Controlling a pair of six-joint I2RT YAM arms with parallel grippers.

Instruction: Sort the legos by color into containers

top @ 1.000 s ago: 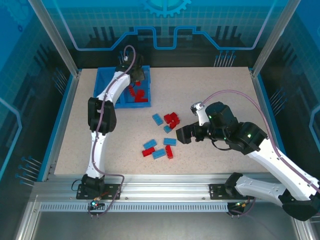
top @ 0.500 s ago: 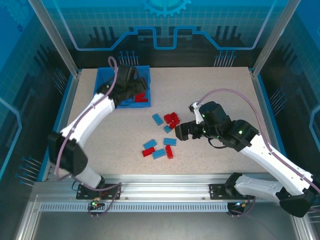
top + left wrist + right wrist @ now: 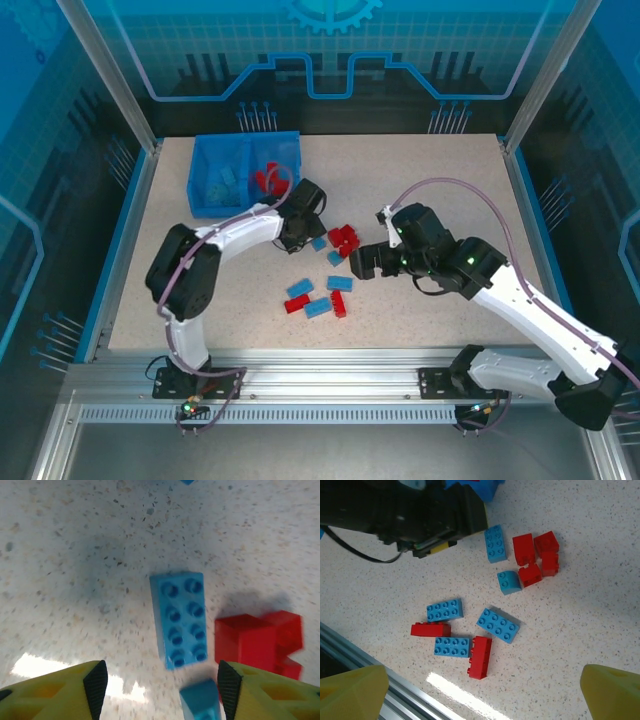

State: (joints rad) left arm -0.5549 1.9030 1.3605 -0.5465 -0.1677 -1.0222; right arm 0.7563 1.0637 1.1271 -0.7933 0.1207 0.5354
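Note:
The blue bin [image 3: 203, 180] stands at the far left, with light blue legos [image 3: 223, 184] in its left compartment and red ones [image 3: 271, 178] in its right. Loose legos lie mid-table: a blue brick [image 3: 317, 241] [image 3: 180, 620], a red cluster [image 3: 344, 239] [image 3: 260, 637], a small blue piece [image 3: 200, 700], and more red and blue bricks [image 3: 480, 656] [image 3: 498, 625] nearer the front. My left gripper [image 3: 303, 236] [image 3: 160, 690] hovers open just short of the blue brick. My right gripper [image 3: 362, 266] [image 3: 482, 695] hangs wide open above the front bricks, holding nothing.
The left arm's dark wrist [image 3: 420, 515] crosses the top left of the right wrist view, close to the far bricks. The table's metal front rail [image 3: 330, 380] runs just below the nearest legos. Bare tabletop [image 3: 450, 180] spreads at the back right.
My left arm has swung from the bin down to the loose bricks mid-table, and its jaws have widened. My right gripper has drifted slightly left and stayed open.

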